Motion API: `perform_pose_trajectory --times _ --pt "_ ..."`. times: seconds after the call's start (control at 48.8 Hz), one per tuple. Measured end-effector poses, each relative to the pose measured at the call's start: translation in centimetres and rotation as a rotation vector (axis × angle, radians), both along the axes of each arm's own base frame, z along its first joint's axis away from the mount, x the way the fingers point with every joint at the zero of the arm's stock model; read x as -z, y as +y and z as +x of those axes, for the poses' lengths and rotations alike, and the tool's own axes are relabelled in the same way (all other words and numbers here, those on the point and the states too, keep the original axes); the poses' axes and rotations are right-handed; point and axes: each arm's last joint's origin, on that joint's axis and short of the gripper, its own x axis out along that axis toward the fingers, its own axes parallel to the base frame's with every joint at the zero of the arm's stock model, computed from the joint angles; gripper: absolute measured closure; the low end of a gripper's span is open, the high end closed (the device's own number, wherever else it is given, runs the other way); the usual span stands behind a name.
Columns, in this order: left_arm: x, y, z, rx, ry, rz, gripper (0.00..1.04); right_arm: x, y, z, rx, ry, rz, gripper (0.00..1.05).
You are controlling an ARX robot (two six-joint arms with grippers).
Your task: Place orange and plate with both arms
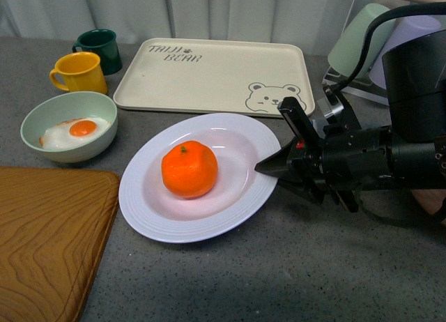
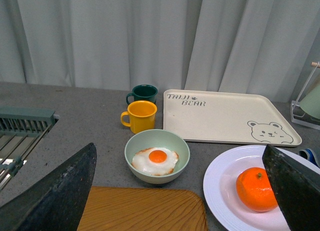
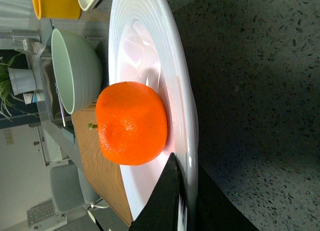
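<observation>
Centrally on the plate point(image 1: 150, 203), orange point(image 1: 189, 170) stem-up, wide axis level; right pincer point(image 1: 268, 170) tight on rim, left pincer point(image 2: 179, 147) agape.

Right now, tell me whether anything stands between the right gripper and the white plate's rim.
Nothing visible does. The right gripper is at the right rim of the large round white plate; the right wrist view shows a finger on each side of that rim. The bright orange mandarin sits in the well, apart from the gripper.
</observation>
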Motion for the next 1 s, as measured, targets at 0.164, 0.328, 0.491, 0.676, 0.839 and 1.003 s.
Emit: perform_pose_trajectory --times 0.164,0.328,0.491,0.676,0.839,1.003 --pt "0.0 0.0 0.0 0.000 0.000 0.000 0.07 -0.5 -0.2 0.0 0.035 -0.081 0.054 1.03" --pt "0.0 0.0 0.0 0.000 0.000 0.000 0.07 -1.4 -1.0 0.8 0.100 -0.176 0.118 1.04" --pt "0.0 0.0 0.0 0.000 0.000 0.000 0.07 -2.7 -1.3 2.3 0.135 -0.229 0.163 1.04" --pt "0.0 0.0 0.0 0.000 0.000 0.000 0.07 -3.4 -0.8 5.1 0.150 -0.258 0.189 1.04" --pt "0.0 0.0 0.0 0.000 0.000 0.000 0.07 -3.1 -0.3 8.0 0.166 -0.251 0.208 1.04" --pt "0.0 0.0 0.0 0.000 0.000 0.000 0.07 -2.8 0.3 11.0 0.185 -0.243 0.219 1.04"
